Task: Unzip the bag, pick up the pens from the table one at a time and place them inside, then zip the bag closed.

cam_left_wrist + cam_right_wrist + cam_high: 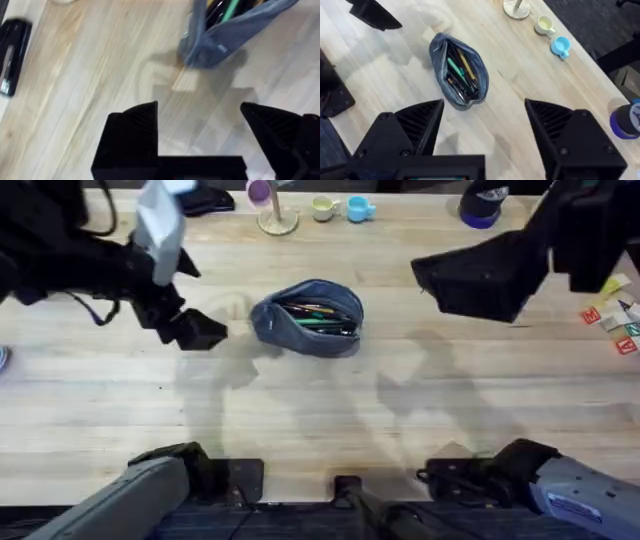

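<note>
1. The bag (307,317) lies mid-table (320,420), unzipped, pens (460,75) inside.
2. Left gripper (200,117) and right gripper (485,120): fingers spread wide, empty.
3. Expect soft, light fabric; pinch one end while pulling the zipper.

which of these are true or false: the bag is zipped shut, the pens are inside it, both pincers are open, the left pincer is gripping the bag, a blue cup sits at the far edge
1. The bag is zipped shut. False: its zipper is open and the inside shows.
2. The pens lie inside the bag. True.
3. The left pincer and the right pincer are both open. True.
4. The left pincer is gripping the bag. False: it is beside the bag, apart from it, holding nothing.
5. A blue cup sits near the table's far edge. True, next to a pale yellow cup.
</note>
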